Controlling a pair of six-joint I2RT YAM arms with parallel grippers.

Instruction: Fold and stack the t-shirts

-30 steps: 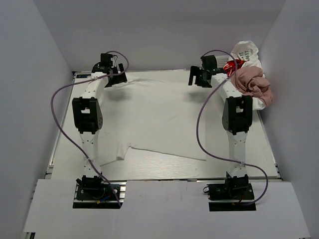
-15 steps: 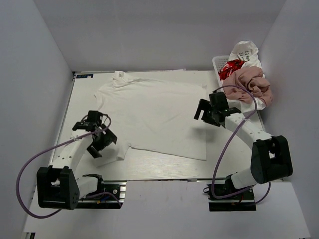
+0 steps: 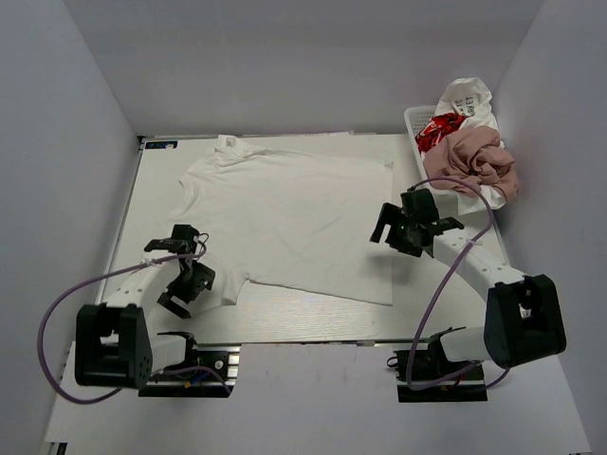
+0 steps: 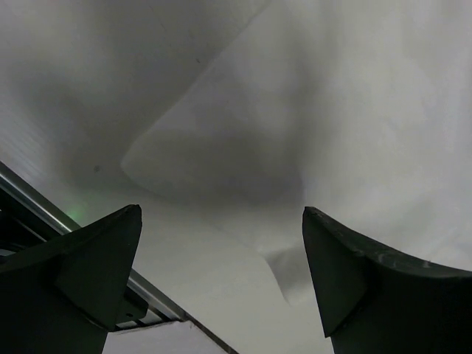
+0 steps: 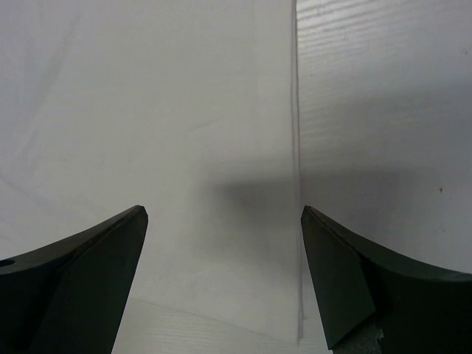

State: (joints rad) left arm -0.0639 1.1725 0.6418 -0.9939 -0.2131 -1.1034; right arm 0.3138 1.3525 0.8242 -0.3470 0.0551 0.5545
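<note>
Your left arm is folded low, its elbow drawn back near its base and its forearm reaching out so that the left gripper (image 3: 187,287) hangs over the near left sleeve of the white t-shirt (image 3: 294,213). Its wrist camera shows the left claw (image 4: 221,214) spread wide, both fingers apart with nothing between them and the rumpled sleeve below. Your right arm bends out to the right and angles back in, bringing the right gripper (image 3: 394,232) over the shirt's right edge. Its claw (image 5: 223,210) is also spread wide and empty, with the hem line running just inside its right finger and the bare table (image 5: 383,110) beyond. The shirt lies spread flat across the middle of the table, collar at the left side. In the far right corner the basket (image 3: 413,118) holds a heap: a pink tee (image 3: 479,156), one with red print (image 3: 438,128) and a white one with black lettering (image 3: 465,98), too small for you to read.
</note>
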